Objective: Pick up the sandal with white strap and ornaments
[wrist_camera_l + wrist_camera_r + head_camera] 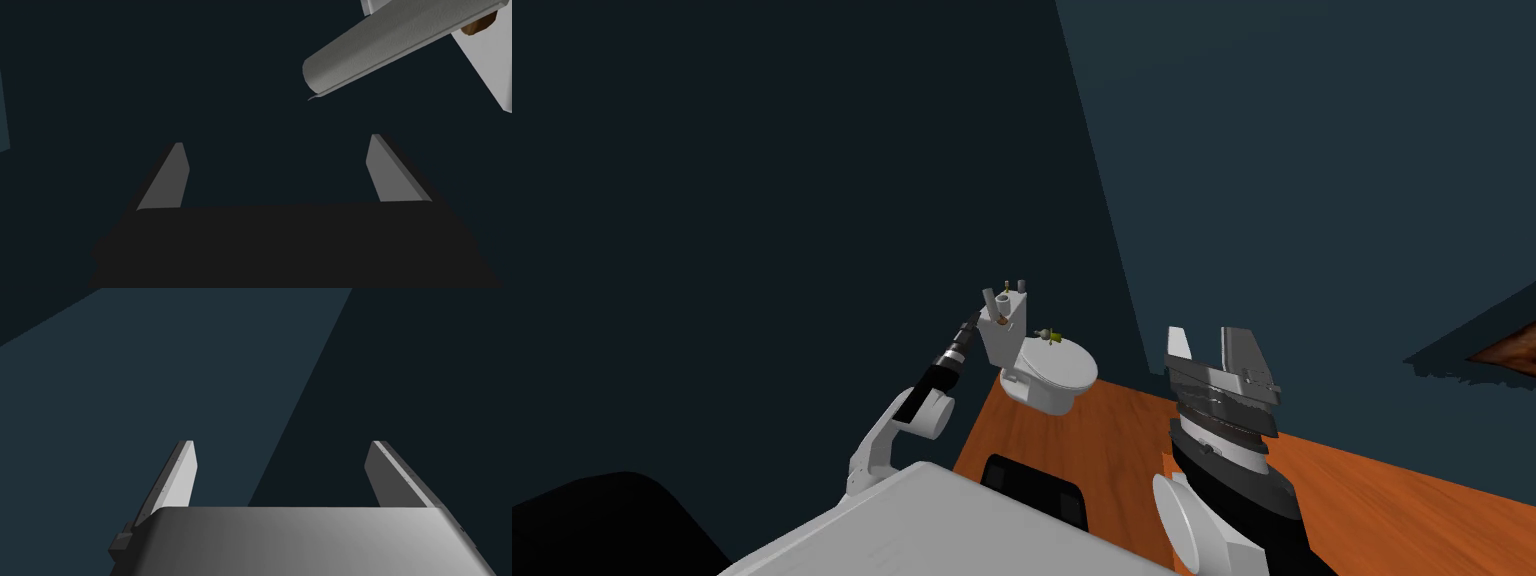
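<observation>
Brown against white, the sandal (1000, 320), as I take that small thing to be, lies on top of the tank (1004, 350) of the toilet (1047, 375); its strap and ornaments are too small to tell. A grey paper roll (395, 42) stands just beside it on the tank. The left gripper (277, 140) hangs near the tank's side, fingers spread with nothing between them. To reach well, it should turn toward the tank top and come in clear of the roll, so the fingers straddle the sandal alone. The dark background (812, 200) behind the toilet is far off and probably leaves open room; the orange floor (1362, 500) in front of the toilet is open. The right gripper (1209, 340), fingers spread and empty, hangs well apart from the toilet.
</observation>
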